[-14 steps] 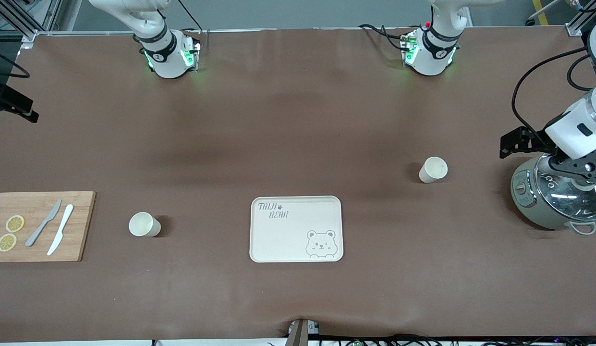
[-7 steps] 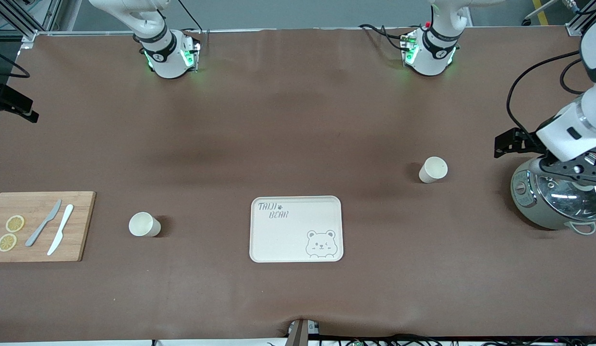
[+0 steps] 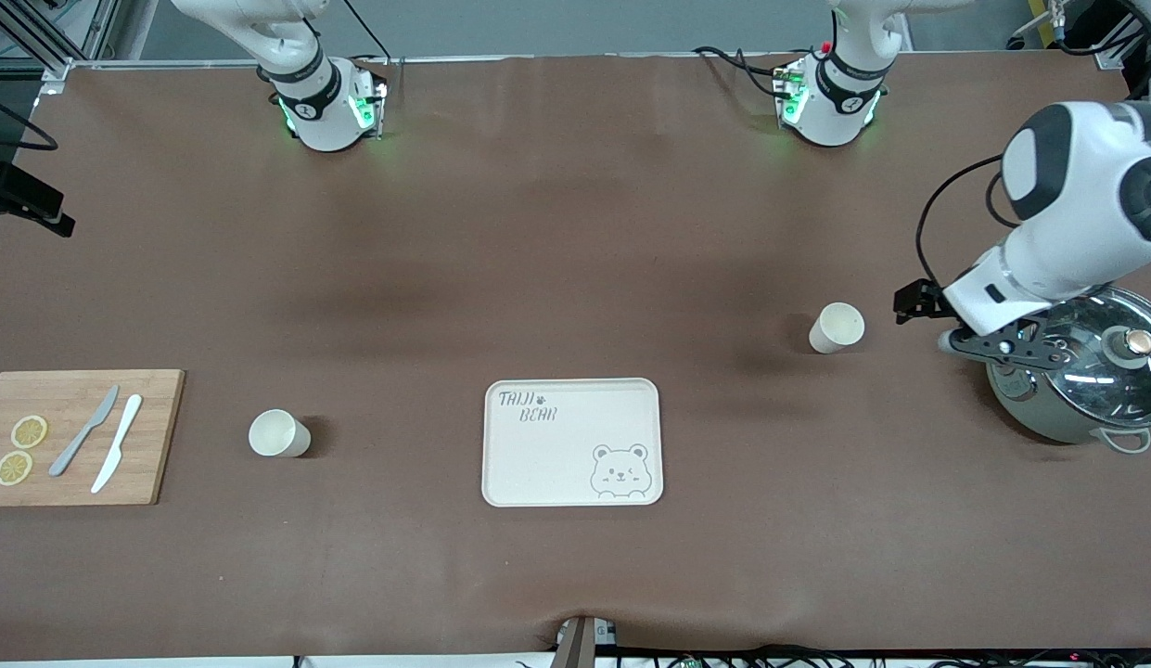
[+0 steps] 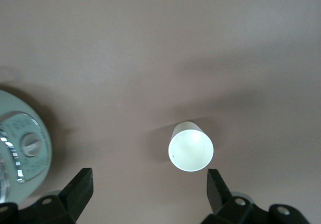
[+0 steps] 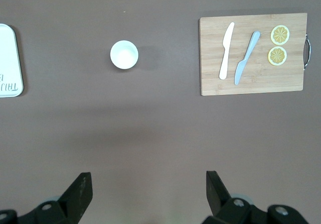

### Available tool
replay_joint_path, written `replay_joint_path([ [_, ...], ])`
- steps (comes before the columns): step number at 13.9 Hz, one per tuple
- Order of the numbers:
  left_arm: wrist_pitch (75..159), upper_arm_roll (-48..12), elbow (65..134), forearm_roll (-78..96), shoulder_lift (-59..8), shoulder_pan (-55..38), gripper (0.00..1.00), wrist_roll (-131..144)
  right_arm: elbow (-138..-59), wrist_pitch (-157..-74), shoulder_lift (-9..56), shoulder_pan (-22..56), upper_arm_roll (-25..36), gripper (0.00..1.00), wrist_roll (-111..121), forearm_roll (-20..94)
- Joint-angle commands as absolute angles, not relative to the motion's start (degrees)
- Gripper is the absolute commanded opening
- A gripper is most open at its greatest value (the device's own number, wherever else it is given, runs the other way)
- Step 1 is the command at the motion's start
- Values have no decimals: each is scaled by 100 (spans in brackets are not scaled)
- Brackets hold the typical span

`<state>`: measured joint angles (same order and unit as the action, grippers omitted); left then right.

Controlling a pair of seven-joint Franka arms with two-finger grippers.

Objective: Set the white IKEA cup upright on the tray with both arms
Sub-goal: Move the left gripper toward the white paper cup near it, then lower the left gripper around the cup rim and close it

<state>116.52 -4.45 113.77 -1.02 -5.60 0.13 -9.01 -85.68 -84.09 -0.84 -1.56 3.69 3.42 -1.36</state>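
Observation:
The cream-white tray with a bear drawing lies bare mid-table, near the front camera. One white cup stands upright toward the left arm's end of the table. A second white cup stands upright toward the right arm's end. My left gripper hangs over the table between the first cup and a pot. In the left wrist view my left gripper is open and empty, with that cup just ahead of its fingers. My right gripper is open and empty high over the table. It sees the second cup and the tray's edge.
A grey-green pot with a glass lid stands at the left arm's end, close under my left wrist, and shows in the left wrist view. A wooden cutting board with two knives and lemon slices lies at the right arm's end.
My left arm has swung from over the pot toward the nearby cup, uncovering the pot's lid. Cups, tray and board have not moved.

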Motion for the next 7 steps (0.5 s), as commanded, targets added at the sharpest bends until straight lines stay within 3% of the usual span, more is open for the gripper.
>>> replay_joint_path([
  [1,12267,-483,12013,-193,-465,70,100,-826,-8464,-8358,-26,-202,299,100,264,-255],
  [7,13998,-475,13173,-193,-589,176,100,-826,-8464,-8367,-18,-193,299,100,290,-255],
])
